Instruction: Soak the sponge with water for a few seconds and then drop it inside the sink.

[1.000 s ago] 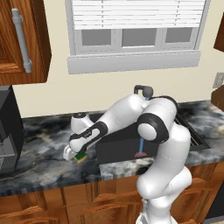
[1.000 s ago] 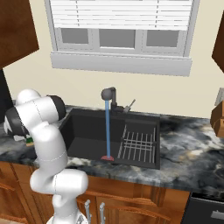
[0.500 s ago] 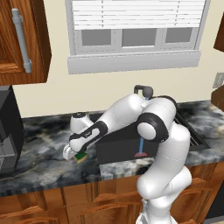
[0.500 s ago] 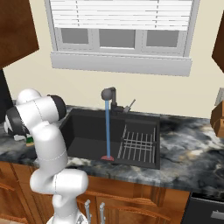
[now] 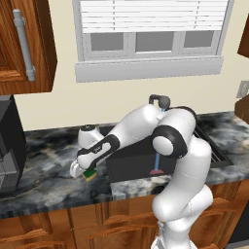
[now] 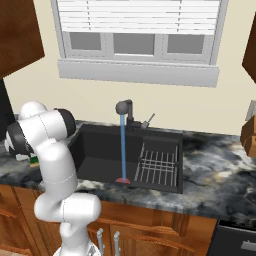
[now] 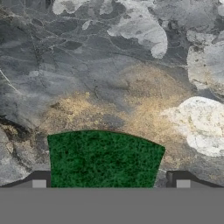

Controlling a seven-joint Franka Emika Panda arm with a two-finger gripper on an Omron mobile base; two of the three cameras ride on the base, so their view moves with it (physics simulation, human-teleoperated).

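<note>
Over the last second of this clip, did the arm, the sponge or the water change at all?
No visible change. The gripper still hangs low over the sponge on the counter left of the sink, its fingers open on either side of it and not closed on it. The water keeps running from the faucet into the basin.

The sponge [image 7: 103,159], dark green on top, lies flat on the marbled surface [image 7: 109,65] left of the sink [image 6: 100,155]; water [image 6: 122,145] runs, apparently onto the drain
</note>
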